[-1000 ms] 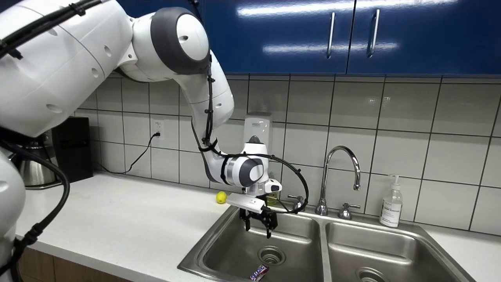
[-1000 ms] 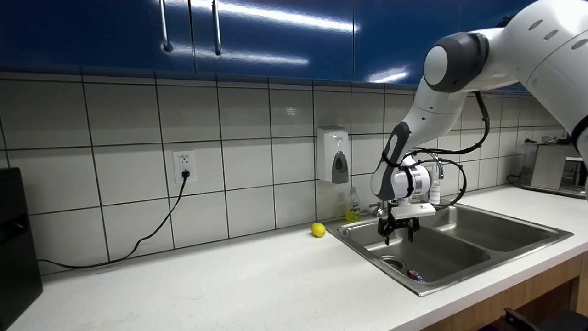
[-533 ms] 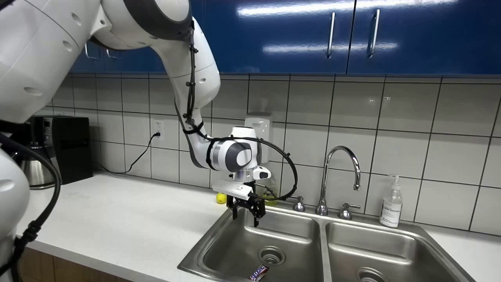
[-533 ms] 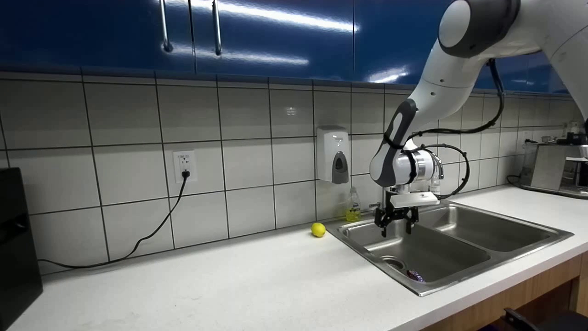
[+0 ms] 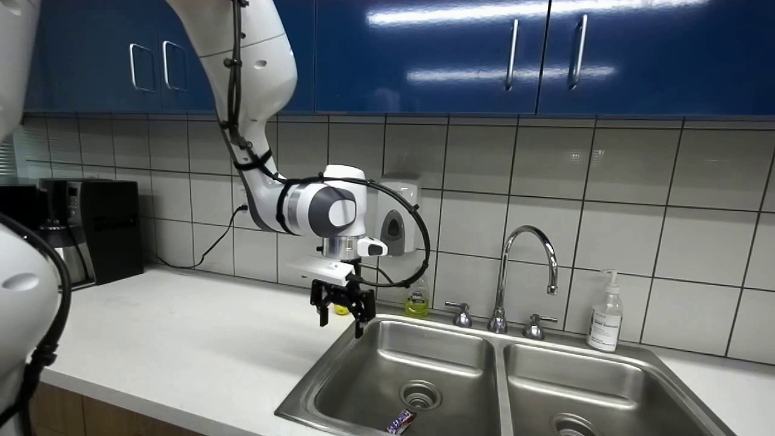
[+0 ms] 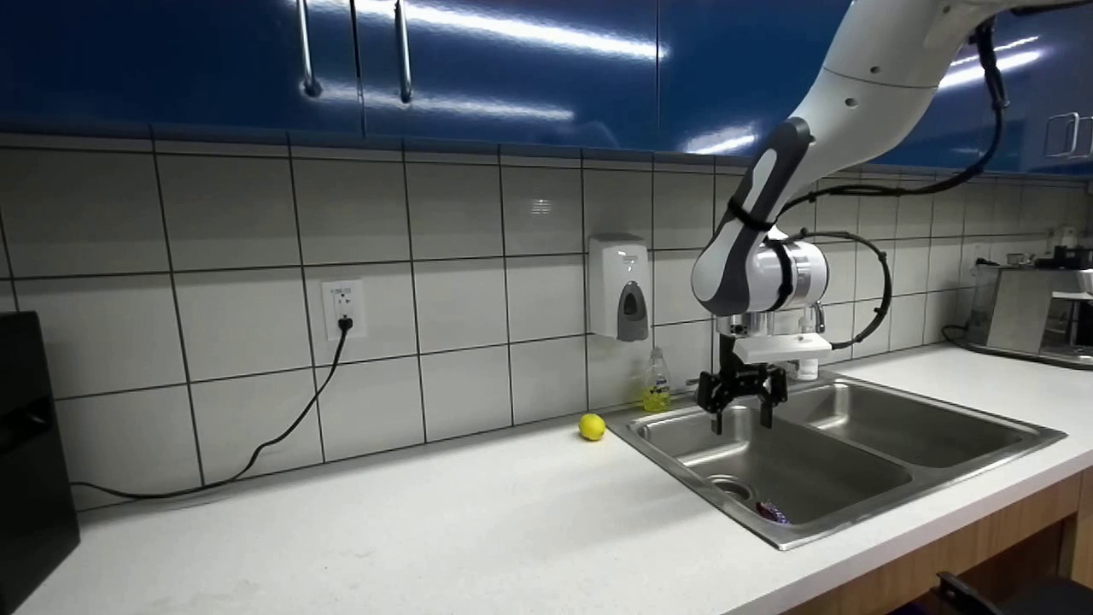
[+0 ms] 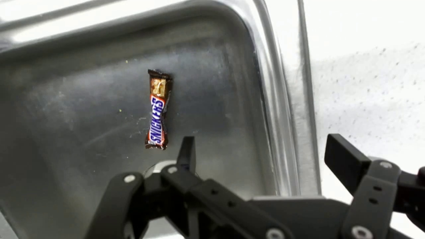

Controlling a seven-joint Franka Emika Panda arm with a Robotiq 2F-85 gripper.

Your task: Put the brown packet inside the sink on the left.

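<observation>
The brown packet is a Snickers bar lying on the floor of the left sink basin, near its front, in both exterior views [image 5: 401, 422] [image 6: 772, 512]. In the wrist view the packet [image 7: 157, 109] lies left of my fingers, with bare metal around it. The left sink basin [image 5: 357, 393] also shows in an exterior view [image 6: 803, 474] and in the wrist view [image 7: 212, 99]. My gripper [image 5: 342, 327] is open and empty, raised above the left edge of the sink. It also shows in an exterior view [image 6: 742, 418] and in the wrist view [image 7: 262, 146].
A yellow lemon [image 6: 592, 427] sits on the white counter beside the sink. A dish soap bottle [image 5: 416, 301], a faucet [image 5: 501, 284] and a pump bottle [image 5: 605, 318] stand behind the basins. The right basin [image 5: 575, 375] adjoins. A black machine [image 5: 109, 233] stands far left.
My gripper has risen and moved left, away from above the left basin, in an exterior view. It stays open. The packet has not moved.
</observation>
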